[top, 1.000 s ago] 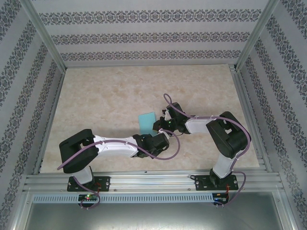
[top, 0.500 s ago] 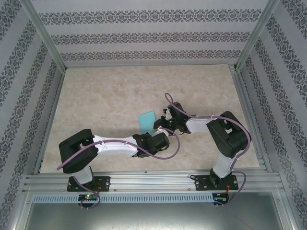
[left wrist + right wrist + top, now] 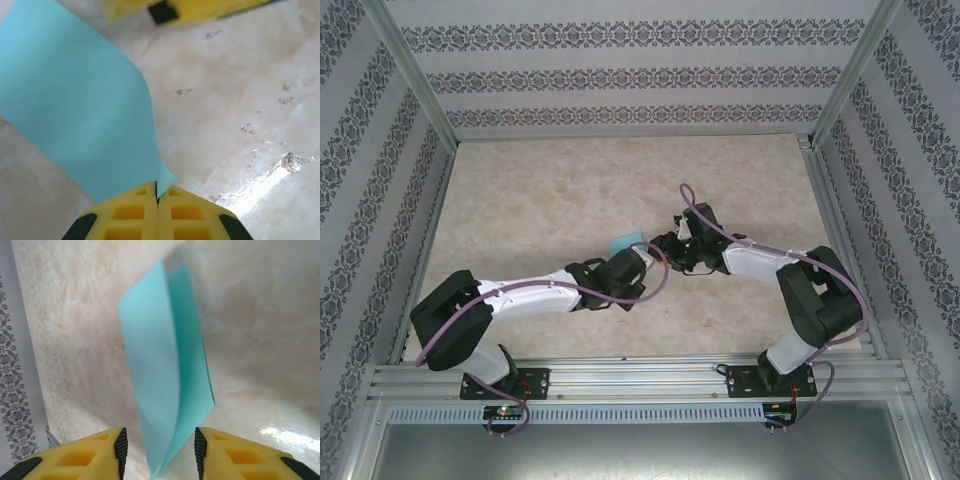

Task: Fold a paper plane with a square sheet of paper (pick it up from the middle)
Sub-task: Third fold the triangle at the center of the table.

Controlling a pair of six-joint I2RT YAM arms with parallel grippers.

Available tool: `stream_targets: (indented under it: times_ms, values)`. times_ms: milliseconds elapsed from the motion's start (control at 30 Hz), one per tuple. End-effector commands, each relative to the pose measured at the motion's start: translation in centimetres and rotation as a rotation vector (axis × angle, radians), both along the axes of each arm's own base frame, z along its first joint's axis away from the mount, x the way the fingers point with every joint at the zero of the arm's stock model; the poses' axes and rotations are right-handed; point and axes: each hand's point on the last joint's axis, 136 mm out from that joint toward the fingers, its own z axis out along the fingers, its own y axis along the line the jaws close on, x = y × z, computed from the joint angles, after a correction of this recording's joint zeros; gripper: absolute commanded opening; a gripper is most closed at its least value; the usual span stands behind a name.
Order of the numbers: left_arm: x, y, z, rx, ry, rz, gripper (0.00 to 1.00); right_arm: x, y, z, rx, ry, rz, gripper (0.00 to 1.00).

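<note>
The left fingers [image 3: 146, 210] are pressed together on an edge of the square sheet of paper [image 3: 75, 100], which is folded double and, as far as I can judge, raised off the counter [image 3: 540, 190]. The right fingers [image 3: 112, 447] stand apart with the fold loose between them. I would close the right pair squarely on the crease before pulling. The counter is pale, marbled and glossy, so glare is likely. Patterned walls [image 3: 620, 75] enclose it.

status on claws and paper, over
Left claw shut on paper sheet, at its edge. Right claw open, straddling the folded sheet. Nothing in the way.
</note>
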Motion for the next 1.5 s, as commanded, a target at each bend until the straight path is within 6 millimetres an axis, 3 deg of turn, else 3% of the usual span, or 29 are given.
stream_targets:
  times_ms: [0,200,500,700,1033,1467]
  values:
    - [-1.0,-1.1,0.0,-0.153,0.146,-0.044,0.00,0.5,-0.1,1.1,-0.039,-0.067,0.035,0.40]
    - [-0.7,-0.5,-1.0,-0.219,0.251,-0.028,0.00,1.3,2.6,1.4,0.038,-0.063,0.096,0.22]
    - [-0.3,0.4,-1.6,-0.298,0.350,-0.009,0.00,2.7,4.8,-1.0,0.013,-0.017,0.152,0.18]
    - [0.3,0.6,-1.8,-0.331,0.387,0.002,0.00,3.4,5.0,-3.6,-0.046,0.023,0.172,0.18]
    - [1.4,1.7,-1.6,-0.383,0.431,0.045,0.00,3.3,3.5,-7.8,-0.219,0.078,0.216,0.16]
    - [3.2,3.7,-2.7,-0.347,0.459,0.127,0.03,3.2,3.2,-8.4,-0.256,0.083,0.242,0.15]
